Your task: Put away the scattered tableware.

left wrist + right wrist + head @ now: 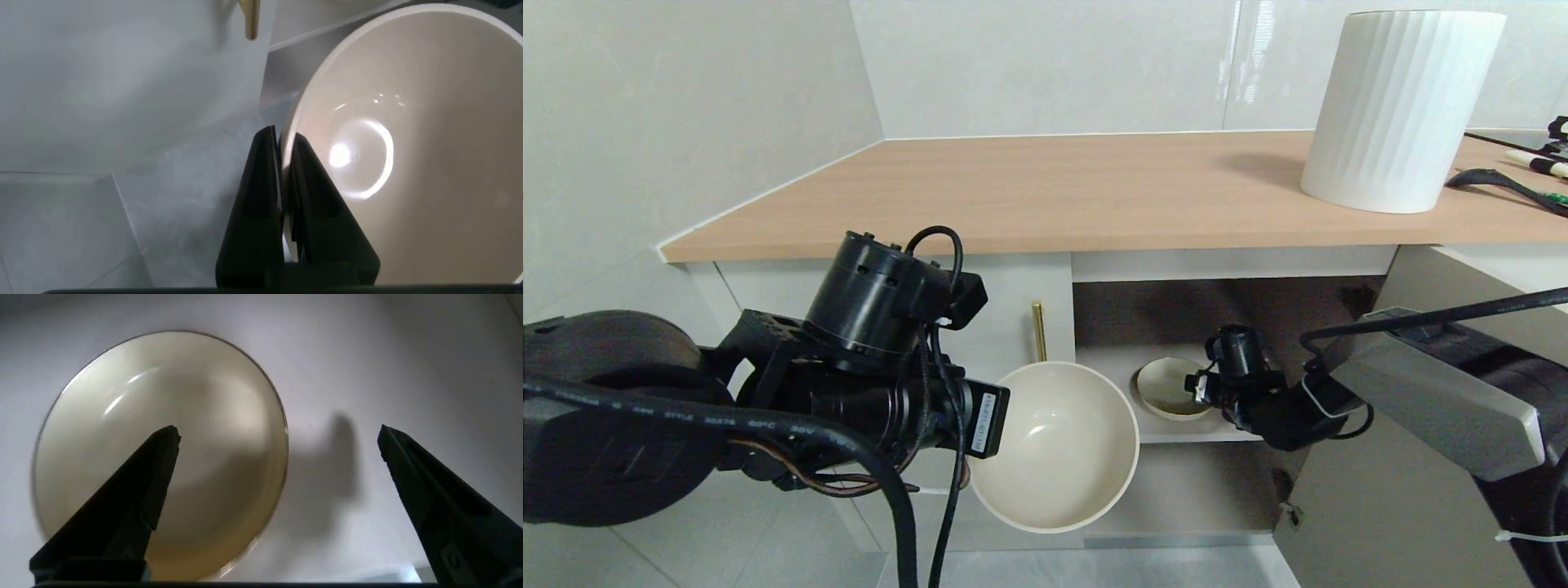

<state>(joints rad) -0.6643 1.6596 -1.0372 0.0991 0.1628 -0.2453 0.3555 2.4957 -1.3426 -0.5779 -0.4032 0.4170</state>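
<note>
Left gripper (pixel 282 140), pressed together on the rim of the large bowl (pixel 409 155): I hold the bowl tilted in the air before the open cupboard (pixel 1258 310), near the left front corner of its shelf (pixel 1176 430). Right gripper (pixel 276 439), spread wide, hangs over the small dish (pixel 163 400) lying by the shelf's front edge, not gripping it. To shelve the bowl well, I judge I should raise it above the shelf edge, level it, and enter beside the dish, with my right arm out of the way so the two do not knock.

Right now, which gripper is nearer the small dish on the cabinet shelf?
Right. The right gripper hangs open right at the small dish; the left gripper is outside the cabinet, clamped on the large bowl.
</note>
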